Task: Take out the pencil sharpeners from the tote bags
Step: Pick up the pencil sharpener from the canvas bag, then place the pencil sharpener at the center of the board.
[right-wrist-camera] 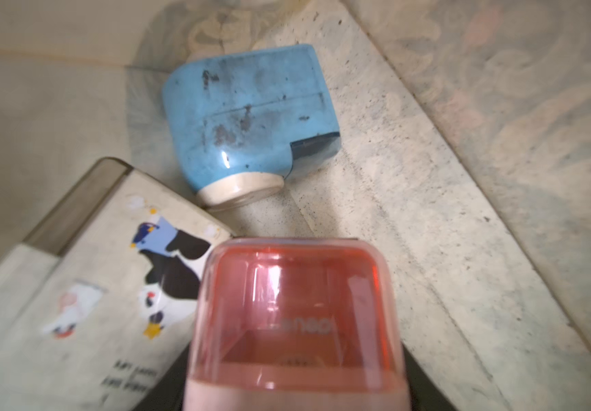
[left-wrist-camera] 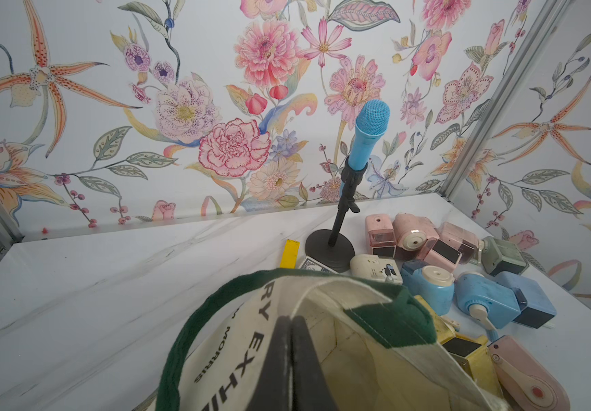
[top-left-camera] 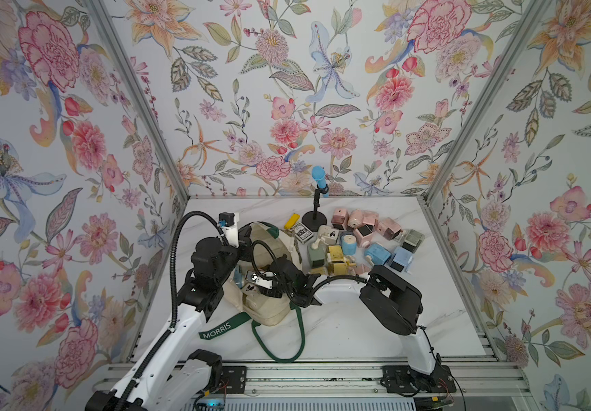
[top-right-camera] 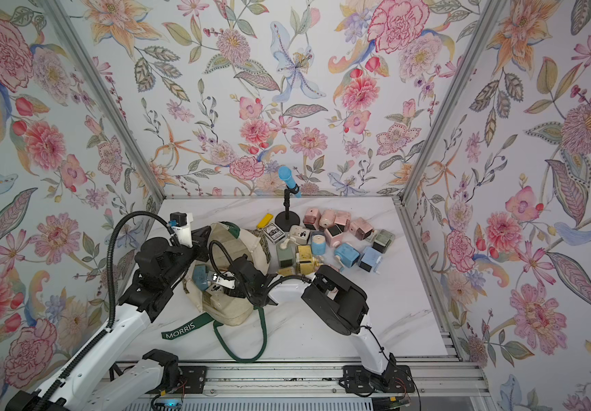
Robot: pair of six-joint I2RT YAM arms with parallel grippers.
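In both top views the tote bag (top-left-camera: 269,315) lies slumped on the counter (top-left-camera: 351,331). A heap of pencil sharpeners (top-left-camera: 365,238) already sits out at its 2 o'clock, past a small printed box (top-left-camera: 303,231) and a yellow bar (top-left-camera: 291,220) at 12, so I judge the job mostly done. The left tool (top-left-camera: 246,240) holds the bag's far rim up at 11 o'clock. The right tool (top-right-camera: 217,281) reaches into the mouth beside a blue sharpener (top-right-camera: 199,275). A green strap (top-left-camera: 217,331) at the bag's 7 o'clock reads "MORRIS". The left wrist view shows that tool's fingers (left-wrist-camera: 278,356) pressed together on the cream rim, with "MORRIS" and the fragment "RY EXHI" printed on the panel; the heap and a blue microphone (left-wrist-camera: 372,121) lie beyond. The right wrist view, inside the bag, shows a pink sharpener (right-wrist-camera: 294,320) seemingly pinched in the right tool, dark fingers flanking it. The blue one and a cream sharpener (right-wrist-camera: 91,284) with cartoon stickers are left inside. The cream one's small print and the pink drawer's embossed word are too blurred to read.
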